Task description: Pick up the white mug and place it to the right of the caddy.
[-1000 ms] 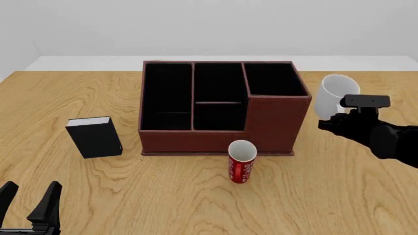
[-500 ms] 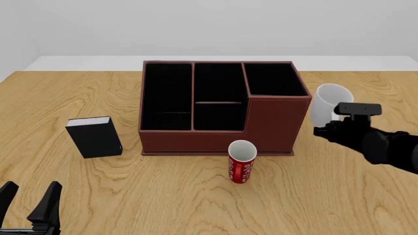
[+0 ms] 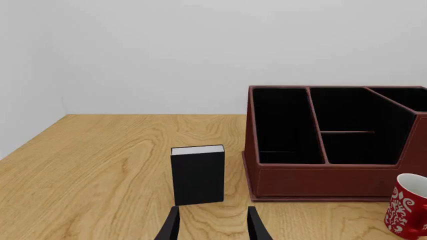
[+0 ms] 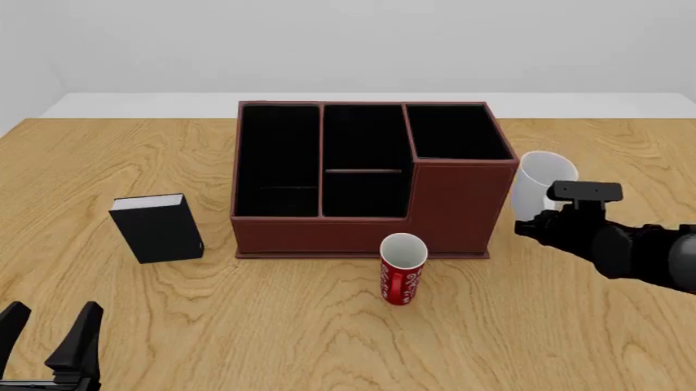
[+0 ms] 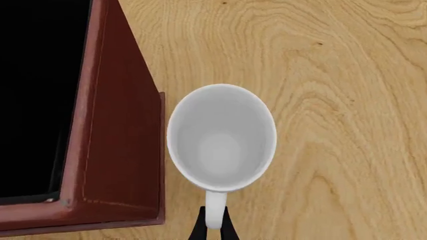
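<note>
A: Where's the white mug (image 4: 539, 181)?

B: Just right of the caddy (image 4: 370, 181), next to its taller corner section, mouth up. Right gripper (image 5: 212, 226) has its jaws clamped on the mug's handle (image 5: 214, 208). Can't tell if the base touches the counter (image 4: 272, 326).

A: Anything in the mug?

B: No, right wrist view looks straight into it: bare white interior (image 5: 221, 143). It sits close beside the caddy's side wall; contact unclear.

A: Caddy contents?

B: Black-lined compartments, all show only dark lining: one long on the left, a middle one split by a divider, and the taller section at back right.

A: Other containers?

B: Red cup (image 4: 403, 268) with white markings, upright just in front of the caddy's front wall, inside white, nothing visible in it.

A: Left side?

B: Black book (image 4: 159, 227) standing left of the caddy, apart from it. Left gripper (image 3: 212, 227) low near the counter's near edge, jaws apart, holding nothing.
</note>
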Robot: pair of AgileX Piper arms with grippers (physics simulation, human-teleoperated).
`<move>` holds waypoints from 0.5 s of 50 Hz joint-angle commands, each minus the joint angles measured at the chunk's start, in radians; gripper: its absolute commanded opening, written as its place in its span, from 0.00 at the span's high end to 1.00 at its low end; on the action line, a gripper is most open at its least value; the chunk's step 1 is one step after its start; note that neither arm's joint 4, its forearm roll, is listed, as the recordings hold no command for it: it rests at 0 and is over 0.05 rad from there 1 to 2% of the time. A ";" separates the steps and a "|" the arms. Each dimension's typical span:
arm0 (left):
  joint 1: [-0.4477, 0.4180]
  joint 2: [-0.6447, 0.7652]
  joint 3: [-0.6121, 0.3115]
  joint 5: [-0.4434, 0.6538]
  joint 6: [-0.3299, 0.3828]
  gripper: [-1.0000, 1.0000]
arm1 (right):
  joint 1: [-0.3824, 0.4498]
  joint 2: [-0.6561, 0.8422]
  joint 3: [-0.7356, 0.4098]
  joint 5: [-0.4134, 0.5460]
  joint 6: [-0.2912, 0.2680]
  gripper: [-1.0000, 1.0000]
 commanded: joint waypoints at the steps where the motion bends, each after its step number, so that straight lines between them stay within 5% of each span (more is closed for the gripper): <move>1: 0.000 0.000 0.000 0.000 0.000 0.00 | 0.012 0.021 0.004 -0.022 0.017 1.00; 25: 0.000 0.000 0.000 0.000 0.000 0.00 | 0.024 0.058 0.014 -0.053 0.025 1.00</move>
